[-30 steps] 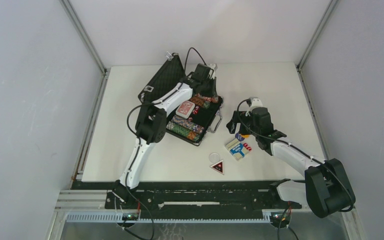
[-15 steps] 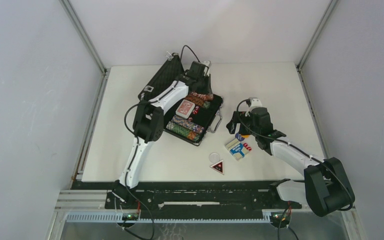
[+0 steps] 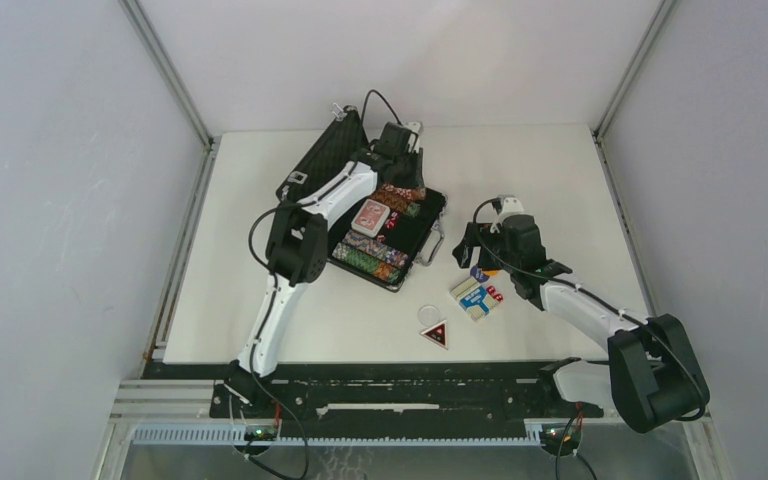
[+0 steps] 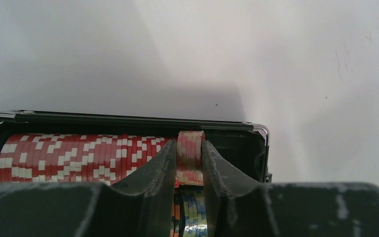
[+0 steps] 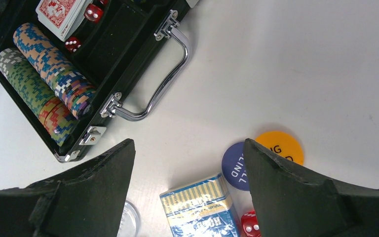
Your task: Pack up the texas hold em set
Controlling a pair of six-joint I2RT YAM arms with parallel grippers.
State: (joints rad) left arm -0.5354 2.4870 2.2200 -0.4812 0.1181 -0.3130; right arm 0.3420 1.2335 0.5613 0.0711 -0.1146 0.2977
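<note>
Lettering "LIND" shows on a blue token point(image 5: 234, 165) under the spread right gripper point(image 5: 188, 144); left gripper point(image 4: 189, 148) has a short stack of red chips between its fingers inside the open briefcase point(image 5: 123, 54) on the white table point(image 3: 560, 170).

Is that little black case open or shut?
Open: the lid leans back, leaving chip rows and a red card deck exposed.

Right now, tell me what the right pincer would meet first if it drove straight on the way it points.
Probably bare table, in the gap between the blue card deck and the case's silver handle. The open right pincer tilts down; at a shallower angle, the handle comes first.
</note>
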